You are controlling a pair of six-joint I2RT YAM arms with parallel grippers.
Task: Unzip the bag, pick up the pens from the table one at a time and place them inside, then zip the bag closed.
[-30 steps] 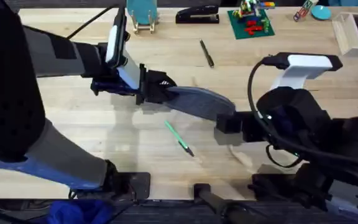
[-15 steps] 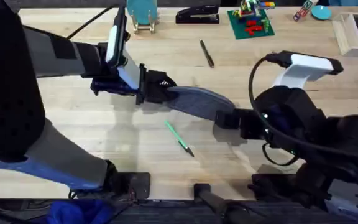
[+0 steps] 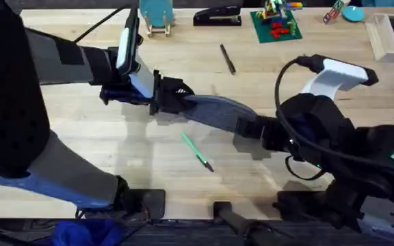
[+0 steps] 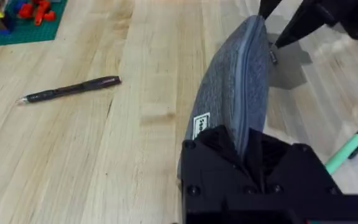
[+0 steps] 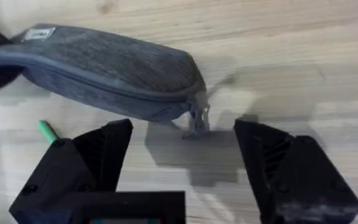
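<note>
While left pincer (image 3: pixel 173 96) grips bag (image 3: pixel 214 111), stapler (image 3: pixel 217 16) far.

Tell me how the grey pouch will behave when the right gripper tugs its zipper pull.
The bag is soft fabric, so it will likely flex and stretch rather than stay rigid. The left gripper clamps its far end, which should keep it from sliding. The pull tab is small and dangling between the open fingers of the right gripper, so it may slip.

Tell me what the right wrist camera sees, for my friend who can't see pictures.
A blue-grey bag, still zipped shut, lies on a wooden table with its little zipper pull hanging at one end. The right gripper is open, with the pull between its two black fingers. A bit of green pen peeks out beside the bag.
</note>
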